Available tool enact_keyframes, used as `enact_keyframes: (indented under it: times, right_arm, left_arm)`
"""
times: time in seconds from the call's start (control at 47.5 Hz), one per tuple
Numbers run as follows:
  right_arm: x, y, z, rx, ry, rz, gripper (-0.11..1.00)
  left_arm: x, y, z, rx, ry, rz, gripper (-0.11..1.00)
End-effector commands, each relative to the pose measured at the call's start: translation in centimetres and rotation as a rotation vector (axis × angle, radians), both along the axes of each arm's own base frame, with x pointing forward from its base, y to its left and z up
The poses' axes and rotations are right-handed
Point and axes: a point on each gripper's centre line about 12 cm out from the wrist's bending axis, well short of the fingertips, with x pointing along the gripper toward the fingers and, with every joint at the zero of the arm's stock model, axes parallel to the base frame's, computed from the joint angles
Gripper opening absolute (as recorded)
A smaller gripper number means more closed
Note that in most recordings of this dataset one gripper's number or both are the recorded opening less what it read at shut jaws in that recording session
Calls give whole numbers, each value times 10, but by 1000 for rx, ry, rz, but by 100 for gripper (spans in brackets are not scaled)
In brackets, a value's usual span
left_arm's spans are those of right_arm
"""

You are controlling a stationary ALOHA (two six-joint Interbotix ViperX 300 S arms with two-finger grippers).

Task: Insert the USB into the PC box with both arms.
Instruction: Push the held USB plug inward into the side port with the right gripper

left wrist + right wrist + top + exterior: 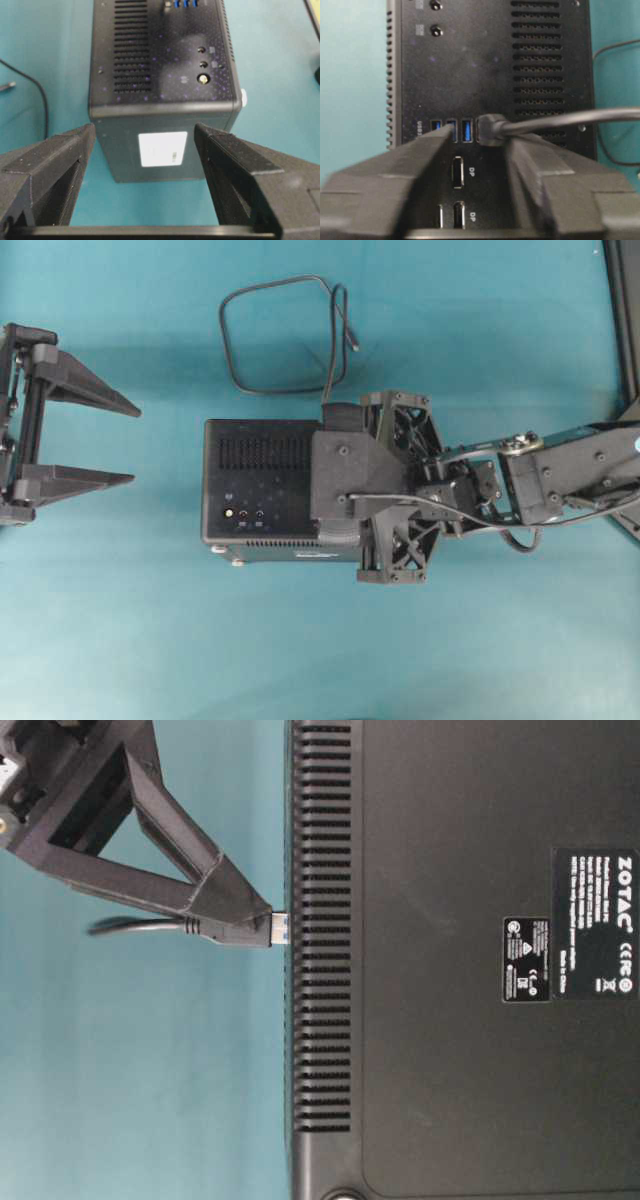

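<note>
Plug first: the small dark grey rectangular plug of the thin black USB cable point(492, 129) sits in the rightmost of the four blue ports point(451, 129) on the PC box, a black rectangular mini computer case with vent slots point(550, 70). From table level a sliver of blue shows where the plug meets the slotted face, so whether it is fully home, I cannot tell. The cable runs off the plug and away, and overhead its slack lies curled in a loop point(280, 335) on the surface beyond the case.

The right gripper point(477, 150), two long black triangular fingers, has its jaws parted, one finger on each side of the plug; the right-hand one lies close against the plug and cable, the left-hand one over the neighbouring ports. A grip isn't plain here.

The left gripper point(125, 440) waits well apart from the case, jaws spread wide, pointing at its near end where a white label point(162, 148) shows.

Everything rests on a smooth teal-blue tabletop point(300, 660), evenly lit with soft shadows. A dark frame edge point(622, 310) stands at the far right corner.
</note>
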Motion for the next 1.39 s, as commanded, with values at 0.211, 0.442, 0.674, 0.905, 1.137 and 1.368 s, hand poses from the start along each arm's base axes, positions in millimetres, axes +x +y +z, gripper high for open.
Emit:
enact_keyframes:
  times: [0.211,0.442,0.674,0.905,1.137,1.368]
  right_arm:
    - [2,-1,28,-12,-77,0,60]
    - [0,-9,35,-40,-99,-8,60]
    - [-2,-11,39,-35,-112,-13,58]
    - [0,-9,34,-25,-124,0,36]
    - [-2,-7,31,-4,-124,3,13]
    - [-6,-3,24,29,-102,4,10]
  left_arm:
    - [2,0,6,2,-23,-2,85]
    - [1,0,6,0,-25,-1,85]
    - [0,0,3,-4,-21,1,85]
    - [2,0,4,-6,-46,0,85]
    - [1,0,3,-7,-46,1,85]
    - [1,0,3,-7,-46,1,85]
